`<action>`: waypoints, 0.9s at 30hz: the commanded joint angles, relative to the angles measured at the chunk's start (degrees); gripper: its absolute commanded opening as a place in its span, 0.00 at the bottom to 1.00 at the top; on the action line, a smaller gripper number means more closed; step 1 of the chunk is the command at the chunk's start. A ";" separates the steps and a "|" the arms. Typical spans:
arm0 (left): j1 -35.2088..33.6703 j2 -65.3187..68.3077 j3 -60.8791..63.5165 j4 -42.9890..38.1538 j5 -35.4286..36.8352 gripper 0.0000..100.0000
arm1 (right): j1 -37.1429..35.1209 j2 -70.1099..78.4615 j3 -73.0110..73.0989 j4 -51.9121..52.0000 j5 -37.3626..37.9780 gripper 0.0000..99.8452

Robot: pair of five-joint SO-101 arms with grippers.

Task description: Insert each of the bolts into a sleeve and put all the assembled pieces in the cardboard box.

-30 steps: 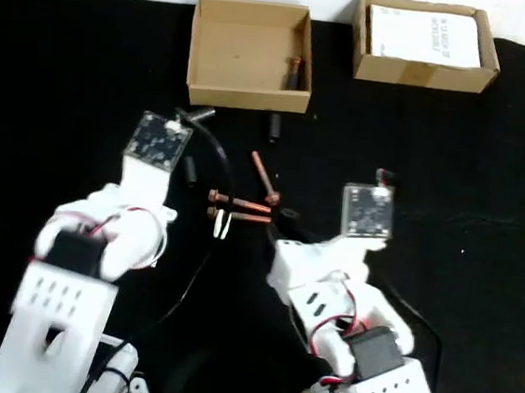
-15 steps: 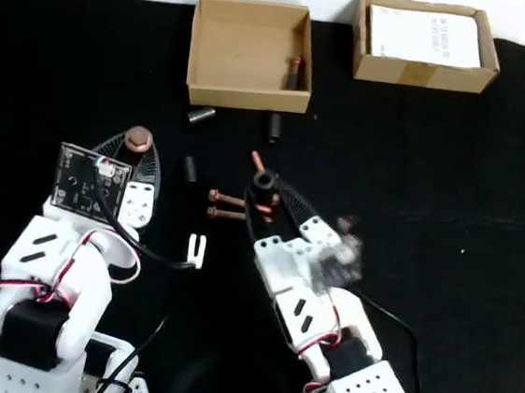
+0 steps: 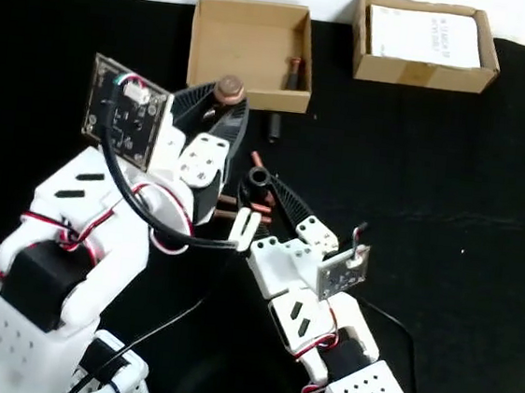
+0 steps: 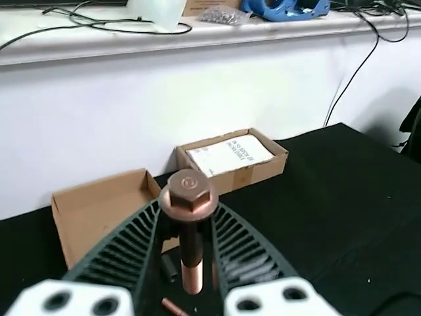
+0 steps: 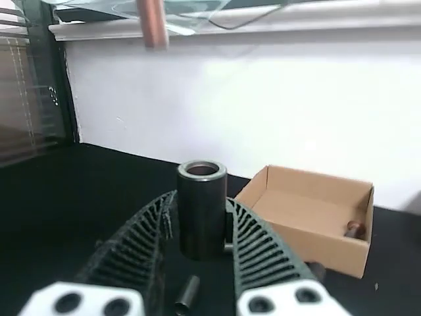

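My left gripper (image 3: 224,100) is shut on a copper bolt (image 3: 229,88), held upright with its hex head (image 4: 189,191) on top and its shank (image 4: 192,266) between the ribbed fingers (image 4: 131,253). Just in front of it, my right gripper (image 3: 259,185) is shut on a black sleeve (image 3: 259,175), which stands upright with its open bore (image 5: 202,170) facing up. The bolt's tip (image 5: 152,23) hangs above the sleeve and a little to one side. The cardboard box (image 3: 245,96) lies beyond both grippers, with one assembled piece (image 3: 294,72) inside.
A loose sleeve (image 3: 275,126) lies in front of the box, and another loose sleeve (image 5: 186,295) rests on the black table. Loose bolts (image 3: 260,203) lie partly hidden under the arms. A second box holding a printed sheet (image 3: 425,37) sits at the far right.
Both grippers have come up off the table, the left with the bolt and the right with the sleeve. The left one has swung toward the right gripper; the right one shifted slightly.
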 commanded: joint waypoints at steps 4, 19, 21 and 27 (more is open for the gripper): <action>2.95 1.01 -2.24 3.25 0.88 0.01 | -0.22 -0.48 7.25 5.49 -2.73 0.01; 5.58 1.36 10.59 -0.79 3.78 0.01 | -0.40 -0.66 7.25 8.40 -2.64 0.01; 5.41 1.36 12.53 -1.93 3.69 0.01 | -0.40 -0.66 7.25 8.40 -2.73 0.01; 2.33 1.36 18.42 -9.49 3.69 0.01 | -0.40 -0.84 7.25 8.13 -2.73 0.01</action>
